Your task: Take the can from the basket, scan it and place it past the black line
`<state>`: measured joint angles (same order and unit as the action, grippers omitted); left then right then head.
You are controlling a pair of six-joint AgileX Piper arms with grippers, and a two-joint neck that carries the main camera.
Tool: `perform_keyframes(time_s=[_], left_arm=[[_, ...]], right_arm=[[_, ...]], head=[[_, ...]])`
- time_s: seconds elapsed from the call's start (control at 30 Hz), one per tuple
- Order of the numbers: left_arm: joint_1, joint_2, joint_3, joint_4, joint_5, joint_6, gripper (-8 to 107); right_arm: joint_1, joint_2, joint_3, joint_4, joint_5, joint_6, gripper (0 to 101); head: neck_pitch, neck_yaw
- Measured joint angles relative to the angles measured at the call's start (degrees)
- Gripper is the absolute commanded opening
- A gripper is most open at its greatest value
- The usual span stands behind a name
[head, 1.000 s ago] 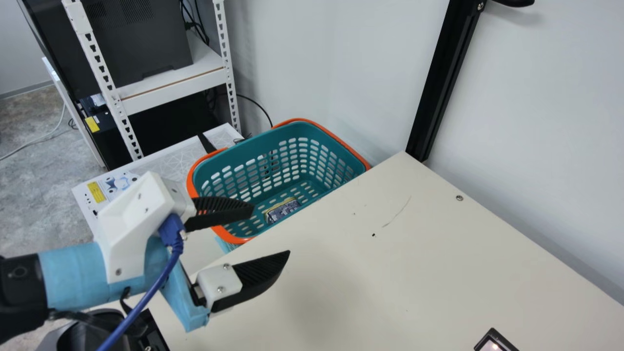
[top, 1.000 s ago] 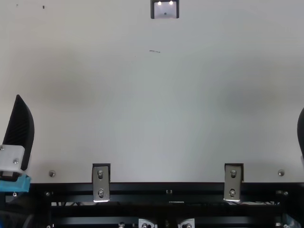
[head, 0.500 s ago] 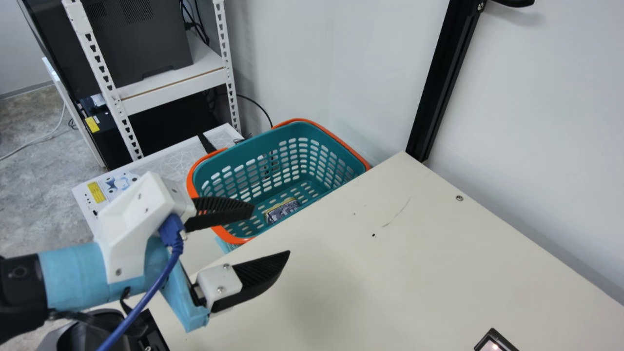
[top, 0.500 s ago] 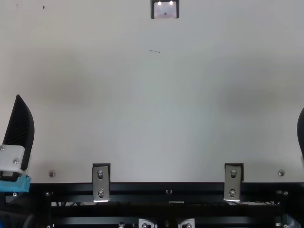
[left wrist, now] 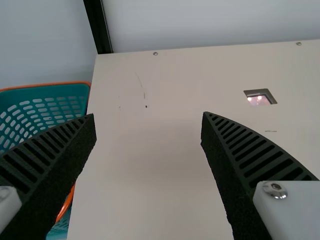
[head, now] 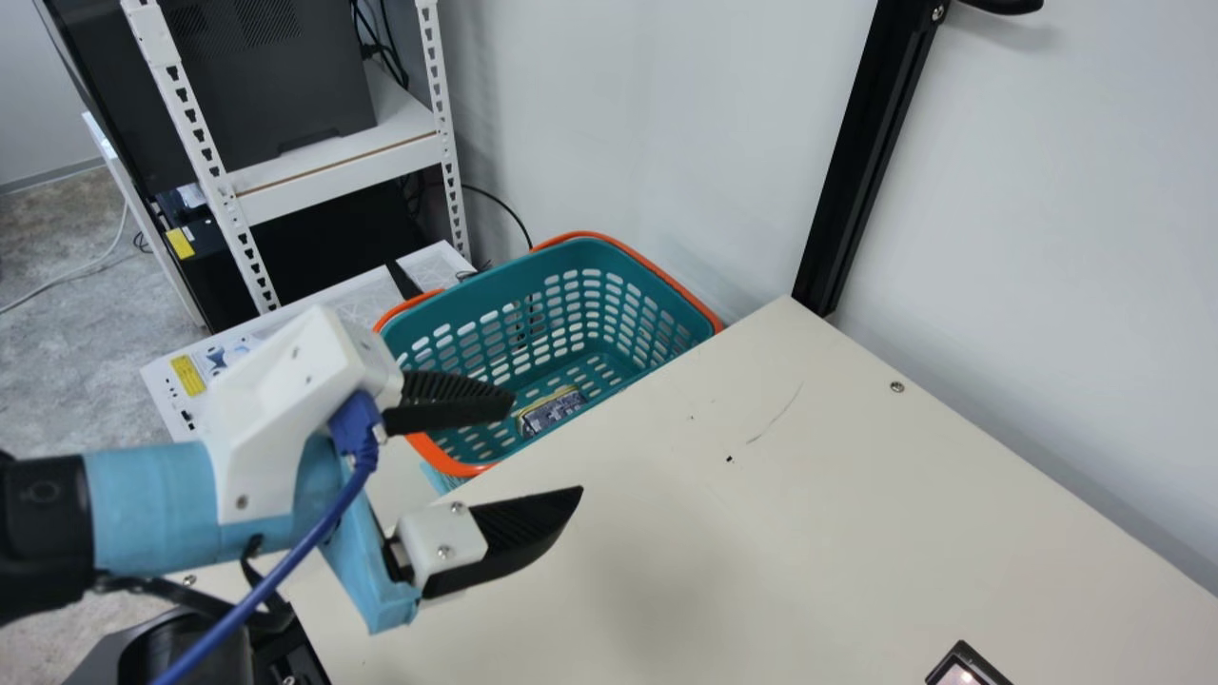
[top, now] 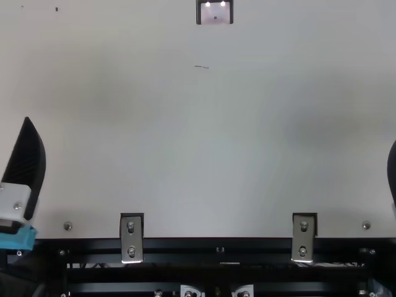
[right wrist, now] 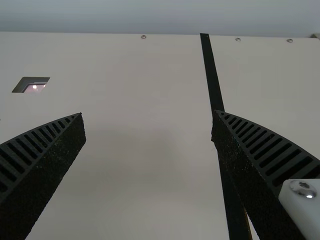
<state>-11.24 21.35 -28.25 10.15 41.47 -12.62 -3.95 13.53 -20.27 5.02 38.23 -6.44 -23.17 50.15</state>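
Observation:
My left gripper (head: 548, 442) is open and empty in the main view, in front of the basket's near left corner. The teal basket (head: 495, 323) with an orange rim stands beyond the table's edge; a dark printed can (head: 552, 411) lies at its bottom. In the left wrist view my left gripper (left wrist: 149, 116) has its fingers wide apart, the basket (left wrist: 47, 94) beside it. My right gripper, one finger (top: 392, 173) at the top view's right edge, is open and empty in the right wrist view (right wrist: 148, 114). The black line (right wrist: 211, 75) runs across the table there.
The scanner window (top: 215, 12) is set into the cream table (top: 204, 136) at the far middle. A black upright post (head: 847, 162) stands at the table's corner by the wall. Behind the left arm is a white shelf rack (head: 333, 171).
My left arm has shifted slightly to the right and away from its earlier spot, fingers still apart. The basket, the can and the right gripper have kept their places.

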Motion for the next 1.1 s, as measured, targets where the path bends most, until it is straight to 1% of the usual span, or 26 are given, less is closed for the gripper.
perform_keyframes(time_s=[0.2, 0.4, 0.53, 0.67, 0.77, 0.8, 0.9, 0.93, 1.1], left_arm=[[-4.28, 3.26, -7.45, 6.02, 4.19, -5.08, 90], [-9.92, 4.26, -13.59, 13.39, 9.86, -10.35, 90], [-14.98, 3.60, -16.48, 19.06, 14.46, -14.40, 90], [-22.63, 2.03, -18.88, 25.78, 21.22, -19.91, 90], [-27.78, 1.53, -19.41, 30.17, 25.41, -22.63, 90], [-28.97, 1.53, -19.41, 30.52, 26.45, -22.91, 90], [-30.40, 1.42, -19.57, 31.25, 27.06, -22.67, 90], [-30.40, 1.42, -19.57, 30.85, 26.44, -22.32, 90], [-26.34, 2.71, -18.08, 27.94, 23.58, -22.63, 90]], right_arm=[[0.00, 0.00, 0.00, 0.00, 0.00, 0.00, 101], [0.00, 0.00, 0.00, 0.00, 0.00, 0.00, 101], [0.00, 0.00, 0.00, 0.00, 0.00, 0.00, 101], [0.00, 0.00, 0.00, 0.00, 0.00, 0.00, 101], [0.00, 0.00, 0.00, 0.00, 0.00, 0.00, 101], [0.00, 0.00, 0.00, 0.00, 0.00, 0.00, 101], [0.00, 0.00, 0.00, 0.00, 0.00, 0.00, 101], [0.00, 0.00, 0.00, 0.00, 0.00, 0.00, 101], [0.00, 0.00, 0.00, 0.00, 0.00, 0.00, 101]], head=[[0.29, 0.00], [0.00, 0.00], [0.00, 0.00], [0.29, 0.00], [0.29, 0.00], [0.29, 0.00], [0.29, 0.00], [0.00, 0.00], [0.00, 0.00]])
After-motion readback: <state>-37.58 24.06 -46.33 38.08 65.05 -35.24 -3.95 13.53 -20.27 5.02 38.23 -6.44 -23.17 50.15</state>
